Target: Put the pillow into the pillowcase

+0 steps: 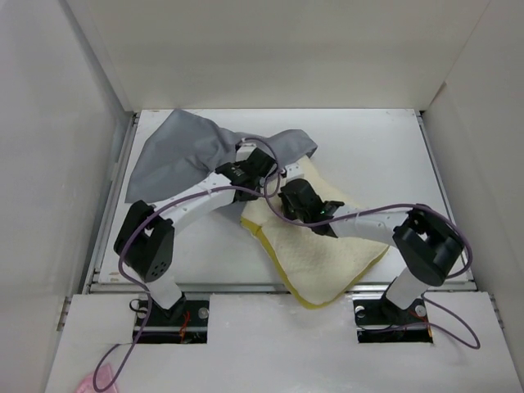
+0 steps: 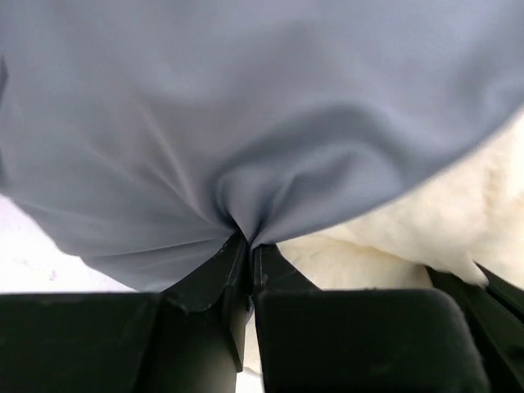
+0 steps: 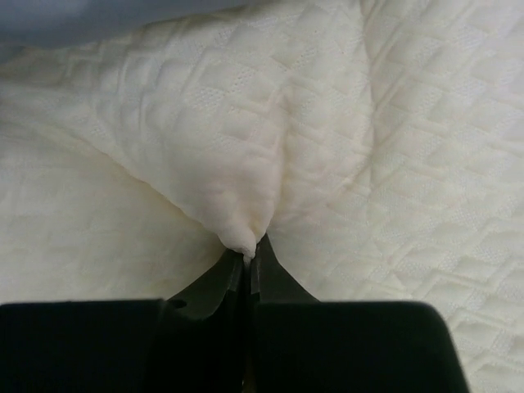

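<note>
Top external: we note the pillow (image 1: pixel 327 254) lying near-right on the table (image 1: pixel 385 155), with the right tool (image 3: pixel 250 255) pinched tight on a fold of it. Farther back-left, the left tool (image 2: pixel 248 244) clamps the pillowcase (image 1: pixel 176 155), whose edge drapes over the pillow's far end.

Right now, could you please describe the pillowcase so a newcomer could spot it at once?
Look at the far left of the table. The pillowcase spreads there, pinched by the left gripper. It is thin, grey and limp, unlike the thick cream pillow beside it.

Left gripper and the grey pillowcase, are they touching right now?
Touching. The left wrist view shows the left gripper pinching a fold of the pillowcase between its closed fingers.
</note>
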`<state>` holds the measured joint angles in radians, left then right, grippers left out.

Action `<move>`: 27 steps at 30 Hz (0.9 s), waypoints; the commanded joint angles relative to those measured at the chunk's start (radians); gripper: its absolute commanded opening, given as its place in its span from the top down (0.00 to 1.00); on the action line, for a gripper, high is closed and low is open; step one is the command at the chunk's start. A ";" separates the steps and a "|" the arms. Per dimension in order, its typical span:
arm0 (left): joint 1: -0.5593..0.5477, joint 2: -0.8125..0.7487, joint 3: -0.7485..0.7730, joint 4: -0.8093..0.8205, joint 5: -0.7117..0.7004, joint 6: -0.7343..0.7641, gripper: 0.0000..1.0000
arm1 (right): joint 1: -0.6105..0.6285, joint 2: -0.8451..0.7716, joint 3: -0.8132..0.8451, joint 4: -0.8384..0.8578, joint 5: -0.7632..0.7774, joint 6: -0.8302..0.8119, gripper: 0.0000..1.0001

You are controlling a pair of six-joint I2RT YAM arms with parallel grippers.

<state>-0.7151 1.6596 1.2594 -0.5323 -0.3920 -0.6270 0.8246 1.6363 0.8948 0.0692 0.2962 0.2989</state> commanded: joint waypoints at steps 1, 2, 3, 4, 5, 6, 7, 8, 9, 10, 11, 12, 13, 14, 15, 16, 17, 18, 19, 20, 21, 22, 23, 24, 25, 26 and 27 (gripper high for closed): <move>-0.089 -0.073 0.113 0.014 0.054 0.059 1.00 | -0.007 -0.021 0.029 0.150 0.119 0.016 1.00; -0.107 -0.086 0.132 0.014 0.089 0.075 1.00 | -0.007 -0.054 0.038 0.171 0.147 0.006 1.00; -0.142 -0.112 0.149 0.029 0.117 0.105 1.00 | -0.007 -0.073 0.049 0.191 0.171 0.006 1.00; -0.159 -0.122 0.164 0.029 0.140 0.118 1.00 | -0.007 -0.090 0.059 0.211 0.208 -0.004 1.00; -0.174 -0.133 0.188 0.029 0.160 0.118 1.00 | -0.007 -0.107 0.068 0.271 0.208 -0.004 1.00; -0.188 -0.142 0.199 0.029 0.194 0.128 1.00 | -0.019 -0.140 0.069 0.300 0.208 -0.021 1.00; -0.211 -0.161 0.199 0.029 0.206 0.128 1.00 | -0.019 -0.156 0.069 0.325 0.208 -0.021 1.00; -0.221 -0.161 0.212 0.029 0.217 0.141 1.00 | -0.031 -0.171 0.082 0.349 0.208 -0.021 1.00; -0.221 -0.173 0.225 0.014 0.217 0.141 1.00 | -0.047 -0.196 0.082 0.360 0.208 -0.021 1.00; -0.231 -0.185 0.225 0.002 0.217 0.141 1.00 | -0.047 -0.207 0.093 0.377 0.219 -0.021 1.00; -0.231 -0.185 0.225 -0.018 0.217 0.141 1.00 | -0.071 -0.219 0.093 0.386 0.219 -0.021 1.00; -0.231 -0.201 0.210 -0.018 0.226 0.130 1.00 | -0.082 -0.237 0.093 0.411 0.219 -0.021 1.00; -0.231 -0.201 0.198 -0.030 0.237 0.118 1.00 | -0.096 -0.237 0.104 0.411 0.219 -0.021 1.00; -0.241 -0.216 0.184 -0.049 0.237 0.118 1.00 | -0.119 -0.246 0.115 0.411 0.219 -0.001 1.00; -0.241 -0.228 0.161 -0.064 0.248 0.099 1.00 | -0.130 -0.247 0.128 0.411 0.219 -0.001 1.00; -0.241 -0.228 0.149 -0.077 0.248 0.090 1.00 | -0.130 -0.247 0.138 0.394 0.219 -0.001 1.00; -0.241 -0.242 0.138 -0.087 0.239 0.073 1.00 | -0.143 -0.247 0.138 0.394 0.219 -0.001 1.00; -0.250 -0.256 0.126 -0.087 0.239 0.073 1.00 | -0.143 -0.247 0.160 0.377 0.231 -0.001 1.00; -0.250 -0.256 0.101 -0.087 0.239 0.063 1.00 | -0.143 -0.247 0.161 0.351 0.231 -0.001 1.00; -0.250 -0.268 0.088 -0.066 0.239 0.062 0.97 | -0.143 -0.247 0.161 0.351 0.231 0.020 1.00; -0.250 -0.268 0.077 -0.046 0.239 0.062 0.93 | -0.143 -0.247 0.161 0.351 0.201 0.029 1.00; -0.250 -0.268 0.068 -0.008 0.239 0.062 0.83 | -0.143 -0.247 0.150 0.340 0.190 0.051 1.00; -0.250 -0.258 0.067 0.008 0.239 0.075 0.83 | -0.133 -0.231 0.141 0.331 0.190 0.060 1.00; -0.250 -0.232 0.077 0.021 0.228 0.075 0.82 | -0.124 -0.218 0.141 0.317 0.190 0.060 1.00; -0.250 -0.216 0.077 0.049 0.228 0.087 0.80 | -0.104 -0.204 0.150 0.296 0.220 0.077 1.00; -0.250 -0.198 0.106 0.049 0.211 0.087 0.78 | -0.104 -0.188 0.150 0.267 0.230 0.086 1.00; -0.250 -0.180 0.119 0.049 0.184 0.087 0.74 | -0.091 -0.155 0.150 0.250 0.230 0.086 1.00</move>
<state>-0.9630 1.4548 1.3418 -0.5201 -0.1974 -0.5449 0.7105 1.4528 0.9688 0.2157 0.4709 0.3180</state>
